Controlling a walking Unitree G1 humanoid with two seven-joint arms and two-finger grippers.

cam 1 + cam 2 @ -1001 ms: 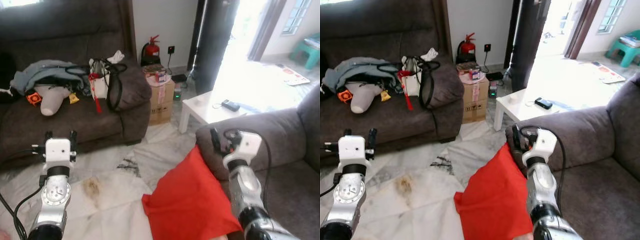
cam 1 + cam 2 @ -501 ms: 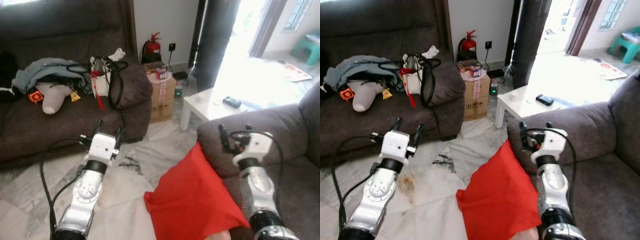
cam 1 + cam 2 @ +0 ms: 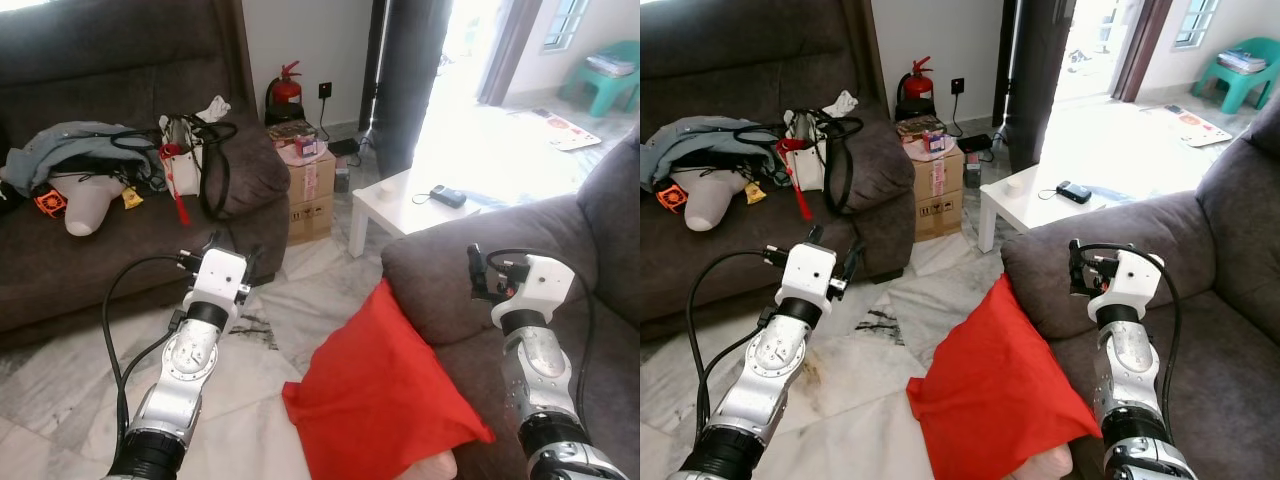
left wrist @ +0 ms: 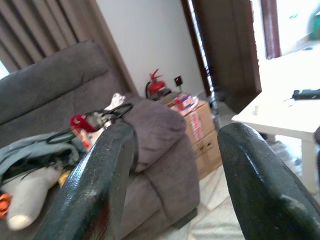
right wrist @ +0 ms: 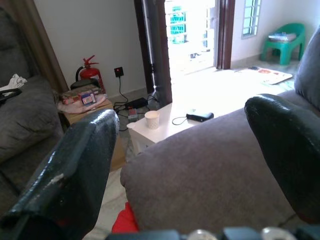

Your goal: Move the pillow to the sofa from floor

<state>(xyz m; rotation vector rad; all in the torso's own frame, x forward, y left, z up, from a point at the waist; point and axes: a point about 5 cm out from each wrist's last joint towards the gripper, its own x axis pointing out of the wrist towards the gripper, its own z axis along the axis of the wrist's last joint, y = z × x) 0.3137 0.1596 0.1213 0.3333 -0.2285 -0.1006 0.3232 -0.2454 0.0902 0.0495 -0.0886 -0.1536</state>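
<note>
A red pillow [image 3: 380,400] lies on the marble floor, leaning against the front of the grey sofa [image 3: 450,270] on my right; its corner [image 5: 125,222] peeks in below the armrest. My right gripper [image 3: 478,275] hovers open above that sofa's armrest, to the right of the pillow's top corner and apart from it, with nothing between its fingers [image 5: 70,175]. My left gripper [image 3: 232,250] is raised over the floor to the left of the pillow, open and empty, its fingers [image 4: 100,185] pointing toward the far sofa.
A second dark sofa [image 3: 120,250] at the left holds clothes and a bag [image 3: 200,160]. Beyond stand a cardboard box [image 3: 310,190], a fire extinguisher [image 3: 285,95] and a low white table [image 3: 400,205] with a phone. A black cable [image 3: 120,320] trails from my left arm.
The view has shifted. My left arm has swung in from the lower left toward the middle. My right gripper has drifted right, further over the armrest. The pillow has stayed put.
</note>
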